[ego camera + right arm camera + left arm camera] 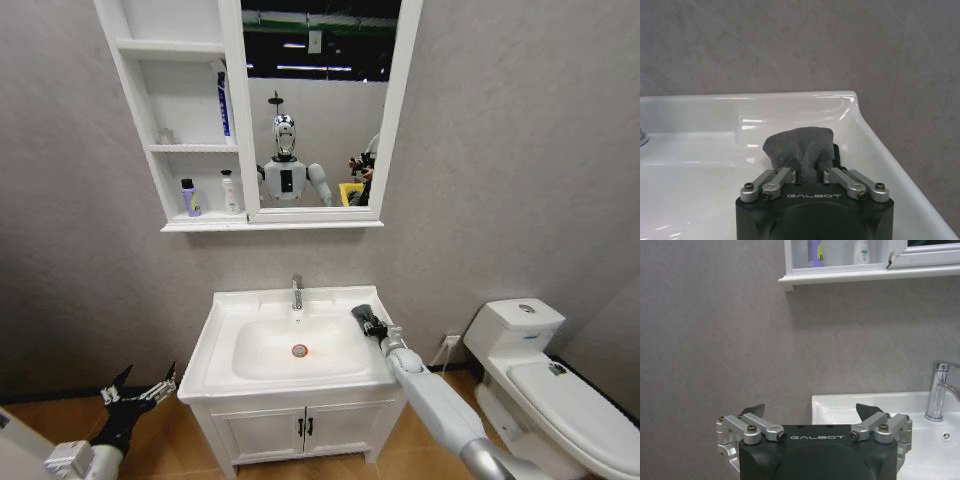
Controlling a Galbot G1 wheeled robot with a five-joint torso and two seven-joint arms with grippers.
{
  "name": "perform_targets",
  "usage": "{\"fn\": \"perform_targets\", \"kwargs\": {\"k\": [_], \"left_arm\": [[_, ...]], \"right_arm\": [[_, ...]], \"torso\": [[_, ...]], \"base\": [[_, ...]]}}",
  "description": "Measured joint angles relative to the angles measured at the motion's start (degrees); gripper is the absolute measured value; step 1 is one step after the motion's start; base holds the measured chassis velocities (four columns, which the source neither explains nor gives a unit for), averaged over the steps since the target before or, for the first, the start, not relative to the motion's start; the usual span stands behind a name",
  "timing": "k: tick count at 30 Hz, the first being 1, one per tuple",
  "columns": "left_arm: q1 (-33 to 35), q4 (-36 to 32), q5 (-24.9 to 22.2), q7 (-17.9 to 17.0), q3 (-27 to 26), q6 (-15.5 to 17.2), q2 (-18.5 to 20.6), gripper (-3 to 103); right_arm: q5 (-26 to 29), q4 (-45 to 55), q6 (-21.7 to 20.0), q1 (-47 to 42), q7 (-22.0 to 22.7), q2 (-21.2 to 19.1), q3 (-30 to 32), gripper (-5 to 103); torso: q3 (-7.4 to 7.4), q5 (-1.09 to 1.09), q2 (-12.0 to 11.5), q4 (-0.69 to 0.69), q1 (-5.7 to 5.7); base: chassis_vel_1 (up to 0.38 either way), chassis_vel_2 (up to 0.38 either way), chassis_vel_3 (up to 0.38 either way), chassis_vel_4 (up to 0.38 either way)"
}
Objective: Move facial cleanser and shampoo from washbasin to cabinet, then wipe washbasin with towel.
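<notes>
With two bottles (189, 198) on the cabinet (183, 150), the right gripper (365, 318) pinched the towel (799, 149) over the washbasin's (228, 372) right rim, where firm, overlapping strokes seemed wise, while the left gripper (135, 392) hung spread beside it.

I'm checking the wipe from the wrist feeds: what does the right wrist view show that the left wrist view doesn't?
Right wrist view alone: the right hand shut on the dark grey towel, held over the right rim of the washbasin.
Left wrist view alone: the left hand open, left of the washbasin, plus the chrome tap and two bottles on the cabinet's bottom shelf.
Both: the white washbasin and the grey wall.
</notes>
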Motion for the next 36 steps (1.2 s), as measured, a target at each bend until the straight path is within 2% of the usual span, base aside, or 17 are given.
{"fn": "perform_targets", "kwargs": {"k": [1,3,5,7,8,9,12,13,17,21,26,29,32,36], "left_arm": [[0.0,0.0,0.0,0.0,0.0,0.0,0.0,100],[0.0,0.0,0.0,0.0,0.0,0.0,0.0,100],[0.0,0.0,0.0,0.0,0.0,0.0,0.0,100],[0.0,0.0,0.0,0.0,0.0,0.0,0.01,100],[0.0,0.0,0.0,0.0,0.0,0.0,0.01,100],[0.0,0.0,0.0,0.0,0.0,0.0,0.01,100],[-0.01,0.0,0.0,0.0,0.0,0.0,0.01,100],[-0.01,0.0,0.0,0.0,0.0,0.0,0.01,100],[0.0,0.0,0.0,0.0,0.0,0.0,0.01,100],[0.0,0.01,0.0,0.0,0.0,0.0,0.01,100],[0.0,0.0,0.0,0.01,0.01,0.0,0.01,100],[0.0,0.01,0.0,0.0,0.01,0.0,0.01,100],[0.0,0.01,0.0,0.01,0.0,0.0,0.01,100],[0.0,0.0,0.0,0.0,0.0,0.0,0.01,100]], "right_arm": [[0.27,2.92,-1.09,-0.91,1.02,-0.43,0.17,12],[0.38,4.79,-1.83,-1.39,1.63,-0.68,0.25,12],[1.16,11.09,-4.74,-2.38,3.85,-1.26,0.2,3],[1.6,12.83,-5.73,-2.54,4.82,-1.31,-0.01,2],[3.13,16.7,-8.89,-2.95,7.61,-1.5,-0.94,2],[3.13,16.7,-8.89,-2.95,7.61,-1.5,-0.94,2],[8.33,21.25,-15.36,-3.85,14.31,-1.15,-3.69,2],[8.33,21.25,-15.36,-3.85,14.31,-1.15,-3.69,2],[13.62,20.69,-19.83,-3.32,19.53,0.62,-7.28,2],[13.6,16.43,-20.84,-2.15,21.49,2.05,-9.02,2],[13.43,11.9,-21.0,-1.54,21.59,2.25,-9.59,2],[14.03,9.1,-20.95,-0.88,20.87,2.92,-9.59,2],[16.57,2.36,-20.4,1.53,18.96,5.96,-9.88,2],[17.78,-0.71,-20.23,2.92,18.15,7.7,-10.03,2]], "torso": [[0.0,0.01,0.0,0.0,0.0],[0.0,0.01,-0.01,-0.01,0.0],[0.0,-0.01,0.0,-0.01,0.0],[0.0,-0.02,0.0,-0.01,0.0],[0.0,-0.02,0.0,0.03,0.0],[0.0,-0.02,0.0,0.03,0.0],[0.0,-0.02,0.0,-0.02,0.0],[0.0,-0.02,0.0,-0.02,0.0],[-0.01,-0.01,0.0,0.0,0.0],[0.0,-0.01,0.0,0.03,0.0],[0.0,-0.01,0.0,-0.01,0.0],[-0.01,-0.01,0.0,-0.01,-0.01],[-0.02,-0.01,0.01,0.03,-0.01],[-0.02,-0.02,0.01,0.01,-0.01]], "base": [[0.0,0.0,0.0,0.0],[0.0,0.0,0.0,0.0],[0.0,0.0,0.0,0.0],[0.0,0.0,0.0,0.0],[0.0,0.0,0.0,0.0],[0.0,0.0,0.0,0.0],[0.0,0.0,0.0,0.0],[0.0,0.0,0.0,0.0],[0.0,0.0,0.0,0.0],[0.0,0.0,0.0,0.0],[0.0,0.0,0.0,0.0],[0.0,0.0,0.0,0.0],[0.0,0.0,0.0,0.0],[0.0,0.0,0.0,0.0]]}}
